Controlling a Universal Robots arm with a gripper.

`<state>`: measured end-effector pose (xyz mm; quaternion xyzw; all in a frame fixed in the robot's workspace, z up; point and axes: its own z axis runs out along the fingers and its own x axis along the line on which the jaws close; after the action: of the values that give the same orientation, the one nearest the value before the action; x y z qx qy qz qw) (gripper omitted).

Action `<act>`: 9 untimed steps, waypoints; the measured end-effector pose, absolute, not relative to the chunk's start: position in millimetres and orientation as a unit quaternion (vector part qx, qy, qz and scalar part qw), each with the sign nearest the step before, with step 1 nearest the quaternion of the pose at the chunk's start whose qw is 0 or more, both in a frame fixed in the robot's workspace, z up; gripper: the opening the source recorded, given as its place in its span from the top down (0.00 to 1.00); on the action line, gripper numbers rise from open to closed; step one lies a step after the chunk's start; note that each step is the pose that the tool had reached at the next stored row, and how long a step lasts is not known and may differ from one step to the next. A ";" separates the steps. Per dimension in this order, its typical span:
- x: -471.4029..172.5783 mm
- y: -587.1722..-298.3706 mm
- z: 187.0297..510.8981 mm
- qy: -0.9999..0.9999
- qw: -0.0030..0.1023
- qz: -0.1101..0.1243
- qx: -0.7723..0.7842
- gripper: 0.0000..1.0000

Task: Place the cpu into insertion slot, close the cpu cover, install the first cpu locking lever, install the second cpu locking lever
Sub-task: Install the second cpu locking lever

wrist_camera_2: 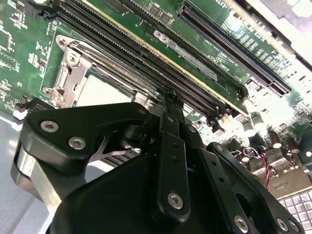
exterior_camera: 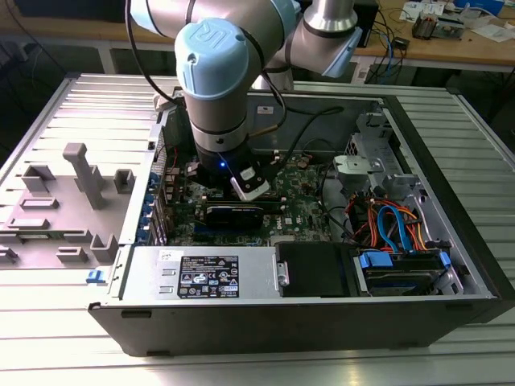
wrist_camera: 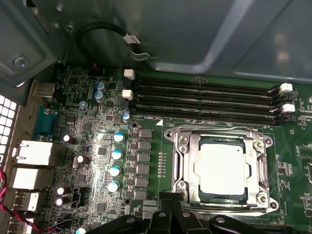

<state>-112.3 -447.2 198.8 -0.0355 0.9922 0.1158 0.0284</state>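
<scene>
The cpu [wrist_camera: 220, 168] lies flat inside the insertion slot [wrist_camera: 181, 168], its pale metal top showing through the large window of the cpu cover [wrist_camera: 259, 170], which is folded down over it. That is how a seated chip should sit: the frame presses only on the chip's edges and leaves the middle bare. In the second wrist view the cpu [wrist_camera_2: 100, 91] shows as a pale patch just beyond the gripper, framed by the silvery cover [wrist_camera_2: 66, 80].

The gripper [wrist_camera: 170, 210] hangs low over the motherboard [wrist_camera: 87, 146], right at the edge of the insertion slot on a side next to memory slots [wrist_camera: 204, 100]. Its jaws look drawn together into one narrow tip with nothing between them, a shape suited to pushing a thin wire lever rather than clasping a part. Whether the tip touches a lever I cannot tell; the lever wires themselves are hard to make out along the slot's sides.

In the exterior view the arm [exterior_camera: 213, 72] reaches straight down into the open computer case [exterior_camera: 322, 318], so the gripper meets the slot squarely from above.
</scene>
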 end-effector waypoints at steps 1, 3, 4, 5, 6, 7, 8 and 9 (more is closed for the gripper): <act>-112.4 -447.2 198.3 0.992 0.029 0.117 -0.035 0.89; -112.5 -447.2 198.0 0.992 0.028 0.117 -0.035 0.89; -112.5 -447.2 198.0 0.992 0.028 0.117 -0.035 0.89; -112.5 -447.2 198.0 0.992 0.028 0.116 -0.035 0.89; -112.6 -447.2 198.1 0.992 0.028 0.115 -0.035 0.89; -112.6 -447.2 198.3 0.992 0.028 0.115 -0.035 0.89; -112.6 -447.2 199.0 0.992 0.028 0.115 -0.035 0.89; -112.6 -447.2 199.8 0.992 0.028 0.115 -0.035 0.89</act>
<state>-112.6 -447.2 199.8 -0.0355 0.9923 0.1148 0.0284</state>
